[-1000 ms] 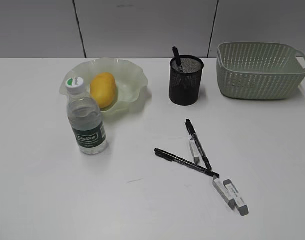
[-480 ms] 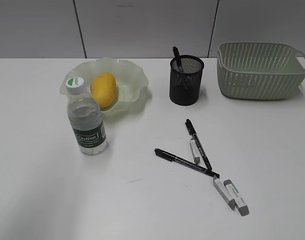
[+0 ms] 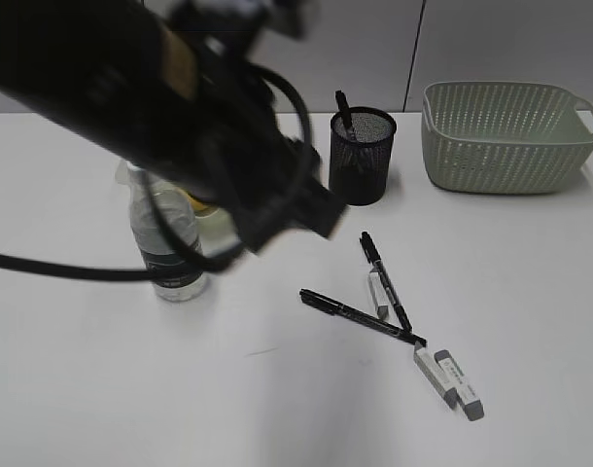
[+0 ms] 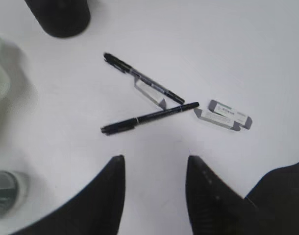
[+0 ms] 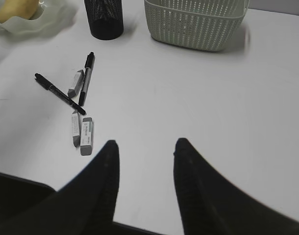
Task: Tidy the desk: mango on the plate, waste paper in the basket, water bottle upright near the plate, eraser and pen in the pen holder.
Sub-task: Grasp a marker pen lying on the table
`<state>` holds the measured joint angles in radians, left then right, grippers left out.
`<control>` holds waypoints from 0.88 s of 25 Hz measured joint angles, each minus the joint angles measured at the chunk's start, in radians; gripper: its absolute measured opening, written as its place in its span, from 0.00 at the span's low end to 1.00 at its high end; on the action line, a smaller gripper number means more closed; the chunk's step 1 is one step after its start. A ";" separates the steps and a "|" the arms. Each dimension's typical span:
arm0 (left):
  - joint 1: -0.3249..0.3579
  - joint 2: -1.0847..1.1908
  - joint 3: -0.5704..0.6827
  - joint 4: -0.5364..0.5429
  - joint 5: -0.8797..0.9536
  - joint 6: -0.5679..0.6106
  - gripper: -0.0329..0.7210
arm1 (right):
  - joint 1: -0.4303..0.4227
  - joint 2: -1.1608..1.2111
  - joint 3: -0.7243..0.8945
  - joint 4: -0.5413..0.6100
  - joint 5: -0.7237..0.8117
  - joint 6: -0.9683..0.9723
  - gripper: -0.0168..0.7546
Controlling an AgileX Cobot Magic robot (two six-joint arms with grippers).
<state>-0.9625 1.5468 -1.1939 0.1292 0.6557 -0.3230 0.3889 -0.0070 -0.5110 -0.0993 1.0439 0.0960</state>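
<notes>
My left arm [image 3: 180, 107] reaches across the exterior view and hides the plate and mango there. The left gripper [image 4: 154, 159] is open and empty, above bare desk short of two black pens [image 4: 142, 80] [image 4: 149, 117] and three grey-white erasers [image 4: 149, 93] [image 4: 223, 115]. The right gripper [image 5: 144, 144] is open and empty above the desk. The mango [image 5: 14, 10] lies on the pale-green plate [image 5: 37, 22]. The water bottle [image 3: 170, 253] stands upright. The pen holder [image 3: 363, 156] holds one pen. The basket [image 3: 505, 136] stands at the back right. No waste paper is in view.
The pens [image 3: 386, 282] [image 3: 360, 317] cross on the desk right of centre, one eraser [image 3: 378, 294] beside them and two erasers [image 3: 447, 379] nearer the front. A grey panelled wall runs behind the desk.
My left arm has swung into the exterior view from the left and now covers the plate and mango. The pens, erasers, bottle, holder and basket have not moved.
</notes>
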 joint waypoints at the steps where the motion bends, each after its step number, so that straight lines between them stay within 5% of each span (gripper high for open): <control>1: -0.014 0.051 -0.004 0.014 -0.007 -0.082 0.46 | 0.000 0.000 0.000 0.000 0.000 0.000 0.42; 8: 0.024 0.268 -0.008 -0.123 -0.170 -0.285 0.59 | 0.000 0.000 0.000 0.000 0.000 0.000 0.42; 18: 0.067 0.476 -0.016 -0.161 -0.303 -0.752 0.61 | 0.000 0.000 0.000 0.000 0.000 -0.001 0.42; 22: 0.069 0.534 -0.059 -0.161 -0.315 -0.837 0.61 | 0.000 0.000 0.000 0.000 0.000 -0.001 0.42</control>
<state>-0.8940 2.0811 -1.2534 -0.0315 0.3410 -1.1602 0.3889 -0.0070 -0.5110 -0.0993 1.0439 0.0951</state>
